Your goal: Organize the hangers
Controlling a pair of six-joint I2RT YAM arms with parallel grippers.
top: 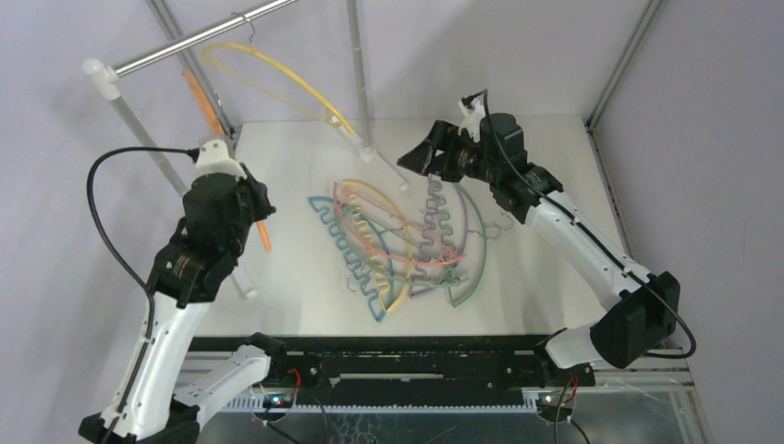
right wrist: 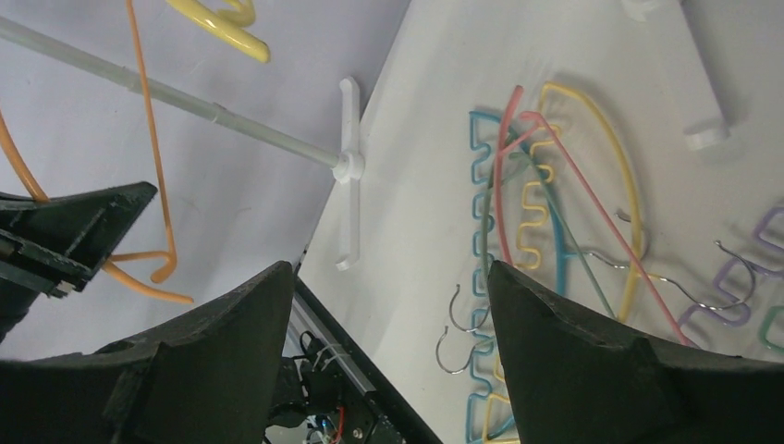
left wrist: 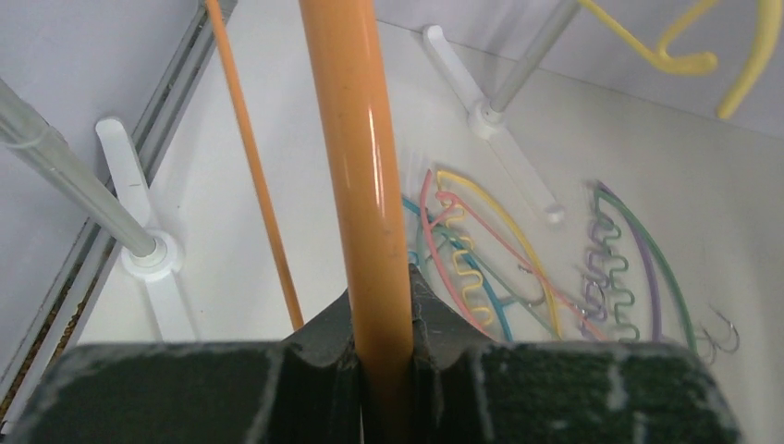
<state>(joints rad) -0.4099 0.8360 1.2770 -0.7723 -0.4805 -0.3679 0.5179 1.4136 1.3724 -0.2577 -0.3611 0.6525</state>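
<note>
My left gripper (top: 256, 202) is shut on an orange hanger (top: 266, 233), held up at the table's left side below the silver rail (top: 199, 35). In the left wrist view the orange bar (left wrist: 365, 176) runs straight up out of the closed jaws (left wrist: 384, 310). A yellow hanger (top: 277, 76) hangs on the rail. Several hangers in pink, yellow, teal, green and purple lie tangled in a pile (top: 398, 242) mid-table. My right gripper (top: 416, 159) is open and empty above the pile's far edge; the right wrist view (right wrist: 388, 301) shows the pile (right wrist: 555, 203) below it.
The rail's white posts stand at the left (top: 139, 129) side and back centre (top: 361, 74), with white feet on the table (top: 372, 153). Grey walls close the back and sides. A black bar (top: 416, 344) runs along the near edge.
</note>
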